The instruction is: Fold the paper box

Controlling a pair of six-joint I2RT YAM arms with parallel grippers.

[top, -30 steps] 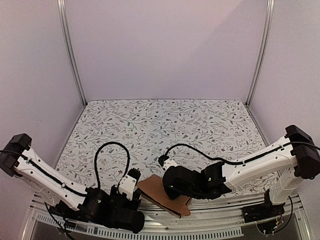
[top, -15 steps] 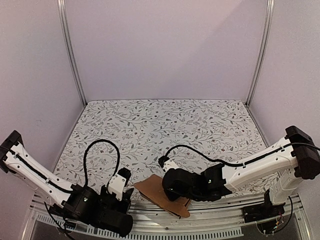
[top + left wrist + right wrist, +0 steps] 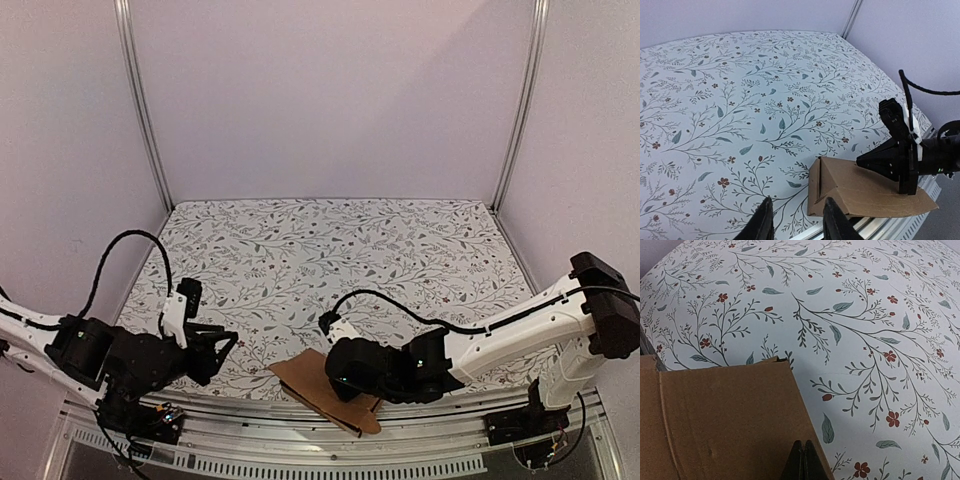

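The paper box (image 3: pixel 305 380) is a brown cardboard piece lying at the table's near edge, partly over the rail. In the left wrist view (image 3: pixel 860 192) its left end is folded up into a low wedge. My right gripper (image 3: pixel 338 385) is shut, and its tips rest on the cardboard's top face near one edge (image 3: pixel 802 460). Nothing shows between its fingers. The same cardboard (image 3: pixel 725 415) fills the lower left of the right wrist view. My left gripper (image 3: pixel 222 343) is open and empty, left of the cardboard and apart from it (image 3: pixel 797 222).
A metal rail (image 3: pixel 300 432) runs along the table's near edge under the cardboard. The floral table cover (image 3: pixel 320 250) stretches to the back wall. Side walls and metal posts (image 3: pixel 140 100) close in the left and right.
My left arm has swung back and to the left, away from the cardboard. The right gripper and the cardboard have stayed where they were.
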